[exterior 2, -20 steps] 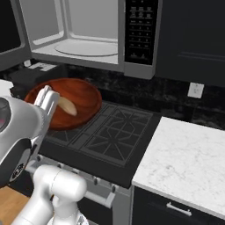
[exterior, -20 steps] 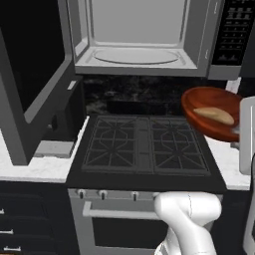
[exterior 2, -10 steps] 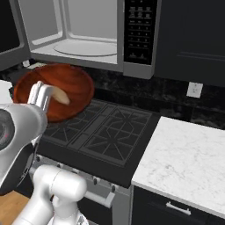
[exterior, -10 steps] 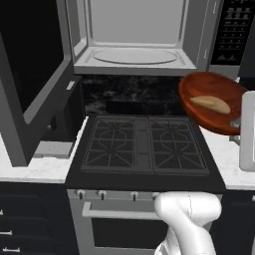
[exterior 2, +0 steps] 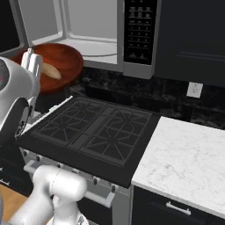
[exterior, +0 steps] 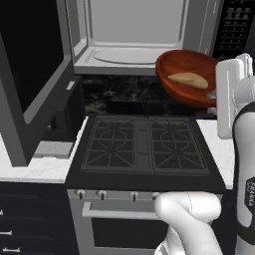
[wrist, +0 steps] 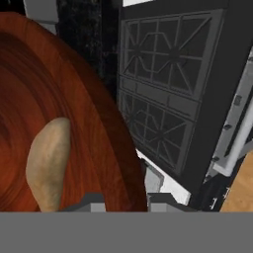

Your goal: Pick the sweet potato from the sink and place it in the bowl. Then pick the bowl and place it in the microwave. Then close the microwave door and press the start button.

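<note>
Reddish-brown bowl (exterior: 187, 74) in pincer (exterior: 215, 95), sweet potato (exterior: 188, 79) inside, tilted

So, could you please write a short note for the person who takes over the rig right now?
Gripper: shut on the rim of the bowl, holding it tilted in the air above the stove, just below and in front of the right part of the microwave opening.
Sweet potato: lying inside the bowl; it also shows there in the hand view.
Microwave door: swung wide open to the left.
Done: sweet potato is in the bowl, bowl is lifted.
Left: set the bowl on the turntable, release, close the door, press start on the button panel.
</note>
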Controlling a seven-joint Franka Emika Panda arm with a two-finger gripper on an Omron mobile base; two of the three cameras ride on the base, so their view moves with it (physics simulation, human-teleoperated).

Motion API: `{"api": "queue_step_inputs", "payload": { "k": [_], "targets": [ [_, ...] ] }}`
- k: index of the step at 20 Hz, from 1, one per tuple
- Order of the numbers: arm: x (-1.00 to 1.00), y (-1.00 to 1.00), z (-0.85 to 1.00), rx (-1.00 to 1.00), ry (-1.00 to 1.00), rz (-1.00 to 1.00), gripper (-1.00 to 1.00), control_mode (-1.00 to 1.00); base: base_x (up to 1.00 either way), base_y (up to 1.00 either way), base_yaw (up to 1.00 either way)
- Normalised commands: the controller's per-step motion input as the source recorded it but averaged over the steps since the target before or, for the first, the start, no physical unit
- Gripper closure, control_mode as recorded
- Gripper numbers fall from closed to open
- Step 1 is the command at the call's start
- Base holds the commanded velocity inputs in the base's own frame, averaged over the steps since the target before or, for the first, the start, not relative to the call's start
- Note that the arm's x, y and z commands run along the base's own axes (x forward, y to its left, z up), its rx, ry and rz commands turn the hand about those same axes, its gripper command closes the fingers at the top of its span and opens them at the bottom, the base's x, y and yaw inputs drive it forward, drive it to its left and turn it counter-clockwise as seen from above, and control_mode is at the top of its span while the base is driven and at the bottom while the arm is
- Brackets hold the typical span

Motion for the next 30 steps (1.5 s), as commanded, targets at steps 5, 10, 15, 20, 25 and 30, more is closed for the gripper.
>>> {"api": "queue_step_inputs", "payload": {
  "k": [5,10,15,20,25,30],
  "targets": [
    [0.78,0.12,0.24,-0.04,-0.01,0.0,1.0,-1.0,0.0,0.0,0.0],
    [0.76,0.17,0.2,-0.05,0.0,-0.03,1.0,-1.0,0.0,0.0,0.0],
    [0.72,0.04,0.17,-0.04,-0.04,-0.04,1.0,-1.0,0.0,0.0,0.0],
    [0.63,0.0,0.07,-0.01,-0.04,-0.01,1.0,-1.0,0.0,0.0,0.0],
    [0.76,0.01,0.0,0.0,0.01,0.0,1.0,-1.0,0.0,0.0,0.0],
    [0.8,0.08,-0.05,0.0,0.09,0.0,1.0,-1.0,0.0,0.0,0.0]
  ]
}}
